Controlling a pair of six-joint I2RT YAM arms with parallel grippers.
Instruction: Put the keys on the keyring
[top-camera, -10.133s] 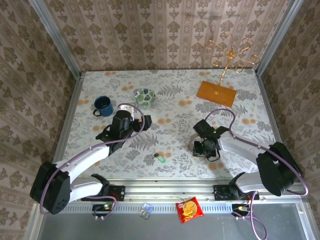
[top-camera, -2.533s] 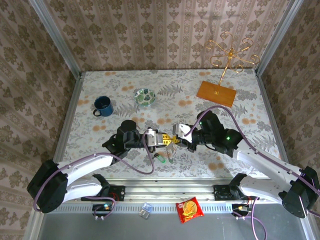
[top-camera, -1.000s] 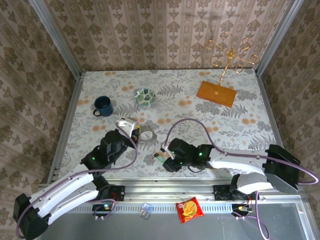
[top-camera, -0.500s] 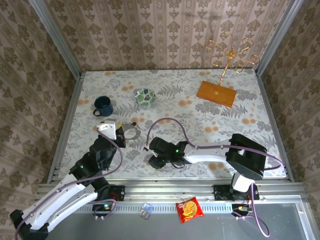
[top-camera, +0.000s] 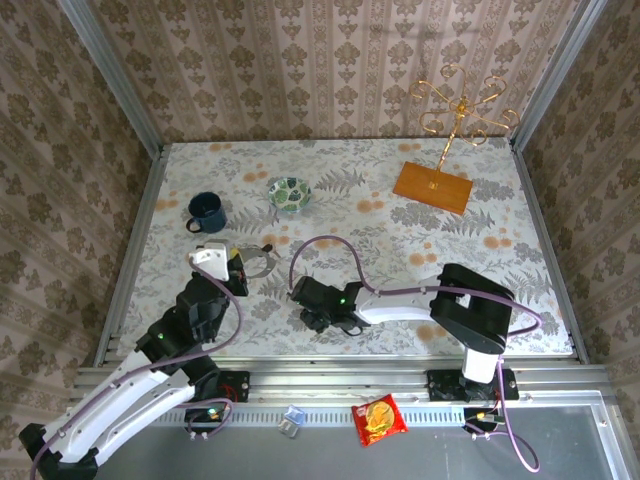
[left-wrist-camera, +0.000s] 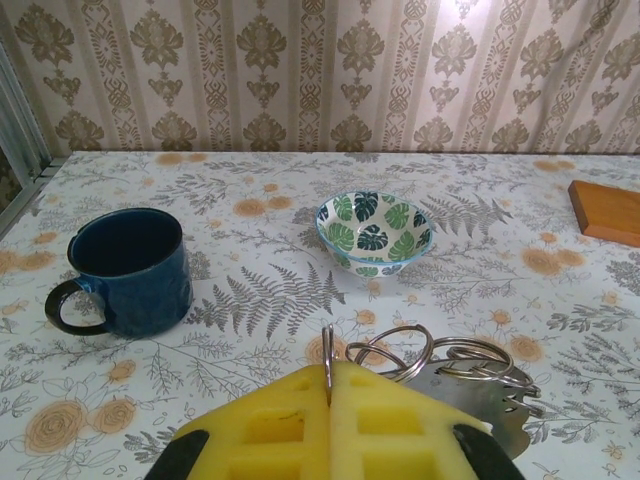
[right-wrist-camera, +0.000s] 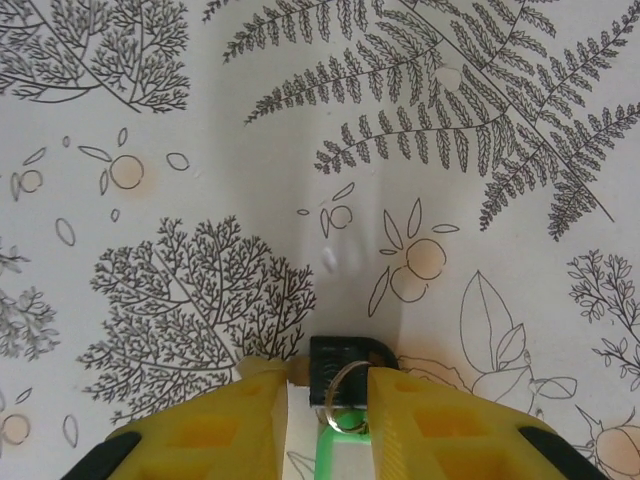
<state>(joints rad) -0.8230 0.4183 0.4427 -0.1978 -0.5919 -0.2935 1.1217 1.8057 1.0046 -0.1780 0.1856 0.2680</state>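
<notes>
The left gripper (left-wrist-camera: 330, 402) clamped the keyring (left-wrist-camera: 402, 350); the right gripper (right-wrist-camera: 330, 398), jaws slightly apart astride the 2 keys (right-wrist-camera: 345, 362), needed centring before closing.

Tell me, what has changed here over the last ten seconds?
The right gripper swung left and now straddles the small green-and-black key, which lay still. The left gripper, shut on the thin grey metal keyring, pulled back toward its base. The dark blue mug, green-patterned bowl and gold wire stand stayed put.
</notes>
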